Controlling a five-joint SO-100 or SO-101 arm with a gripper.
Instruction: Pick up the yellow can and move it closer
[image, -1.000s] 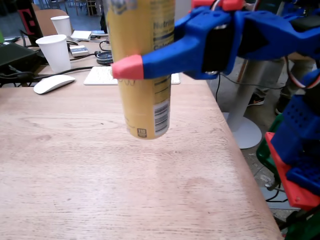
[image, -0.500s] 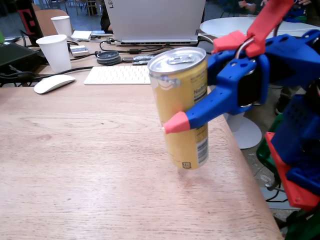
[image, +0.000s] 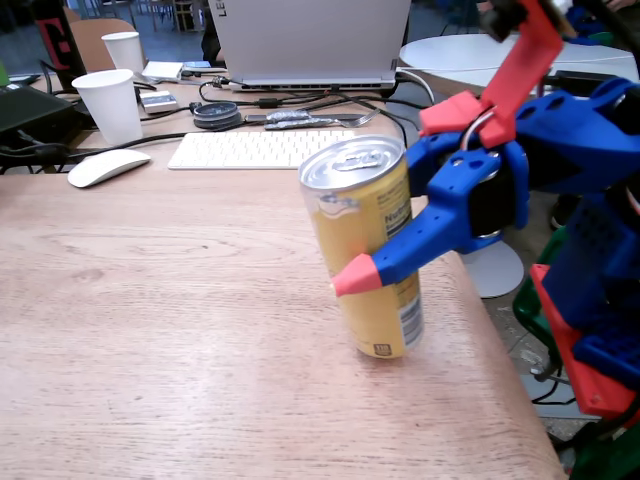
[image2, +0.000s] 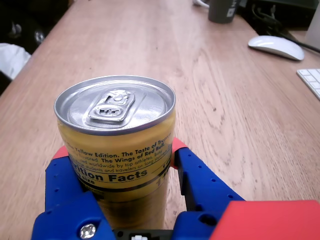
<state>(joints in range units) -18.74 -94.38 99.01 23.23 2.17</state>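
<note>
Lowered since a second ago, the yellow can (image: 368, 255), clamped in the hand (image: 352, 277), seemingly touches the table (image: 150, 330).

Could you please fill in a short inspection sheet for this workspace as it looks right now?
Surface: light wooden table, bare in the near half.
Job's things: tall golden-yellow drink can with silver top, tilted slightly, base at or just above the wood near the table's right edge in the fixed view; contact cannot be told.
Clutter: two white paper cups, white mouse, white keyboard, grey laptop at the far end.
Grippers: blue gripper with red tips shut around the can's middle.
Cables: dark cables by the laptop.
Surroundings: round white table, floor beyond the right edge.
</note>
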